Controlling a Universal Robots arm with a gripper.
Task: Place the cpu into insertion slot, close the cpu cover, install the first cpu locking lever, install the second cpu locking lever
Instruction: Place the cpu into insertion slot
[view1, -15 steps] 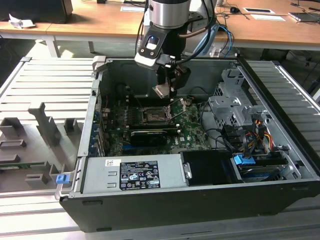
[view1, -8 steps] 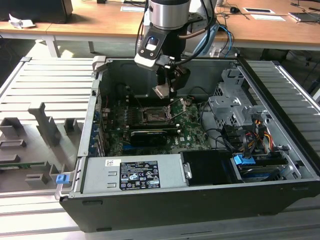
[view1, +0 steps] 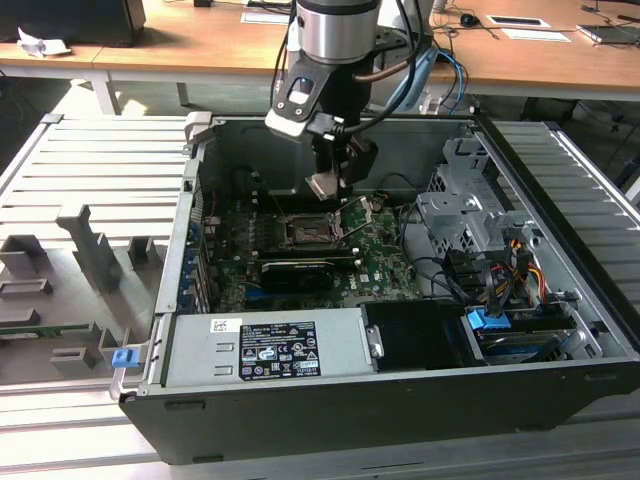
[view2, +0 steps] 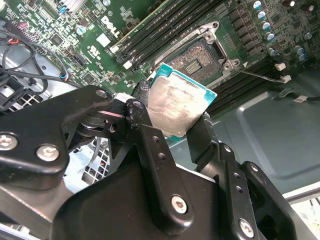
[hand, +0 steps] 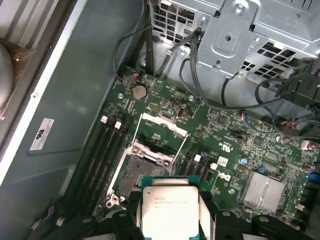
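The gripper is clamped on the chip, holding it in the air just above the socket. The cover behind the socket stands open. Nothing is seated or latched yet.

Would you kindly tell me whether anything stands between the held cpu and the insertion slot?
Nothing visible does: the gripper holds the cpu above the bare insertion slot, with the cpu cover swung back off it.

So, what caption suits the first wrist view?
Black tool grips the flat silver-grey square cpu above the open black square insertion slot on the green circuit board.
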